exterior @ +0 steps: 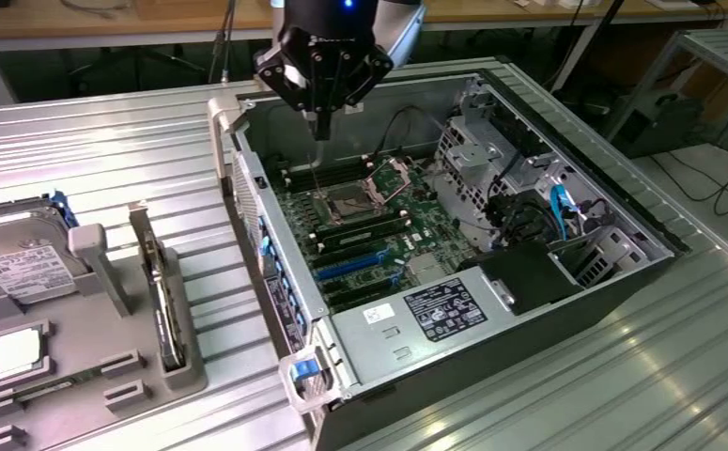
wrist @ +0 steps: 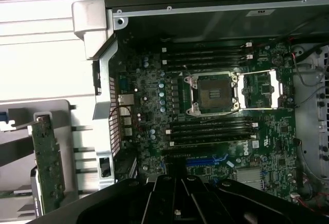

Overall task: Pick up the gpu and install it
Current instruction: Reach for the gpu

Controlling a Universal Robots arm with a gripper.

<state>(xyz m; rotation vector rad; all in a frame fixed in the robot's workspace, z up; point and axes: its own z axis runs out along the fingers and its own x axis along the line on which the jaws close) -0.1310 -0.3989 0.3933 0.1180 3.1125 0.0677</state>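
The gpu [exterior: 163,301] stands on its edge in a slot of the grey holder [exterior: 119,381] at the exterior view's left, beside the hard drive [exterior: 19,268] and the processor chip [exterior: 15,349]. The end effector [exterior: 322,132] hangs closed and empty over the open computer case [exterior: 248,202], where the motherboard [exterior: 382,235] lies. A skewed grip would probably jam the thin card in its slot, or the card could strike the case wall.
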